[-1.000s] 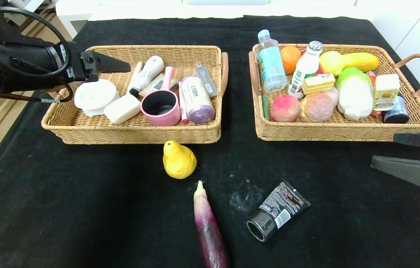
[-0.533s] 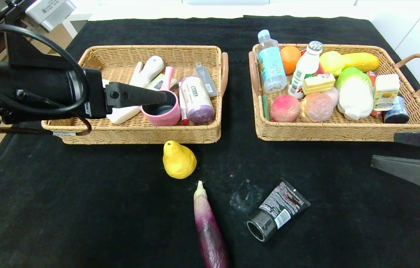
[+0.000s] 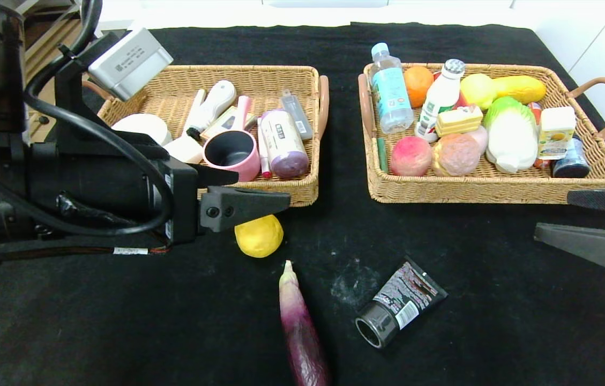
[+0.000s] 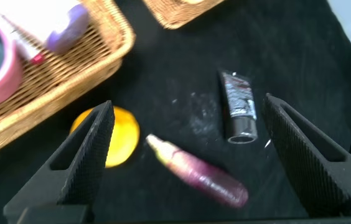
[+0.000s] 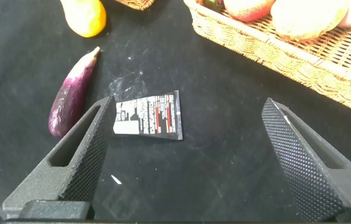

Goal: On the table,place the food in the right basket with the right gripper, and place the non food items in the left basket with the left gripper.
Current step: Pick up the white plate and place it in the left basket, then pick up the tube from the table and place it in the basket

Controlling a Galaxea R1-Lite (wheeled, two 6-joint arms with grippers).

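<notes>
Black-draped table [image 3: 495, 321]: both tan wicker baskets [image 3: 200, 190] [image 3: 495, 190] nearly full; yellow pear [image 3: 259, 236], purple eggplant [image 3: 302, 329] and black squeeze tube [image 3: 400, 310] remain. Both grippers [image 3: 251, 194] [image 3: 597, 225] gape empty.

Left gripper [image 3: 259, 193] now off the left basket [image 3: 281, 195], down over the pear [image 3: 259, 238].

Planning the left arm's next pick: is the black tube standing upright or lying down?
Lying down. The black squeeze tube lies on its side on the table, its wide cap pointing toward the robot.

Yellow pear [image 3: 259, 236]; purple eggplant [image 3: 302, 332]; black tube [image 3: 400, 303].
</notes>
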